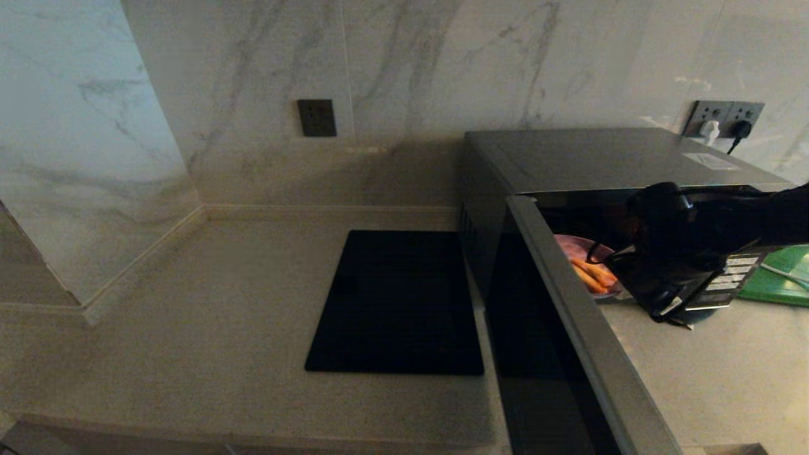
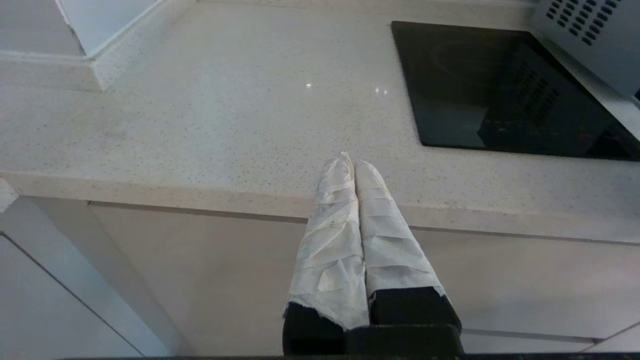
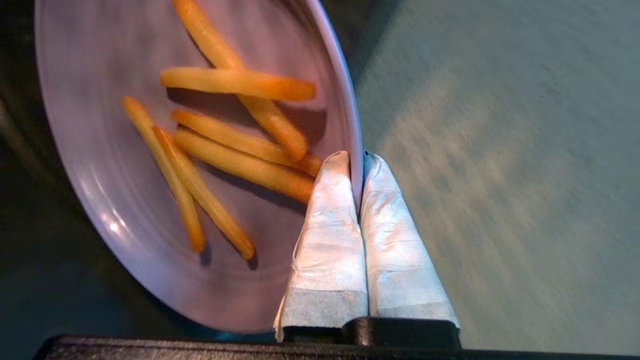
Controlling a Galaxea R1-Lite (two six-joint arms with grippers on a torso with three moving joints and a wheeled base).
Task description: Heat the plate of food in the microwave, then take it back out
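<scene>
Right gripper [image 3: 357, 170] pinched shut on the near rim of the plate of food [image 3: 150, 210], one finger inside, one outside. Plate sits at the mouth of the microwave [image 1: 607, 158], door [image 1: 588, 328] swung open. Left gripper [image 2: 350, 167] closed, empty, parked at the counter edge [image 2: 200, 190].

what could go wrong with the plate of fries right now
1. The right gripper pinches only the thin rim of the plate of fries, so the plate could tilt or slip out.
2. The fries lie loose and could slide off if it tips.
3. The microwave door stands open close beside the plate, so the plate or arm might clip it.
</scene>
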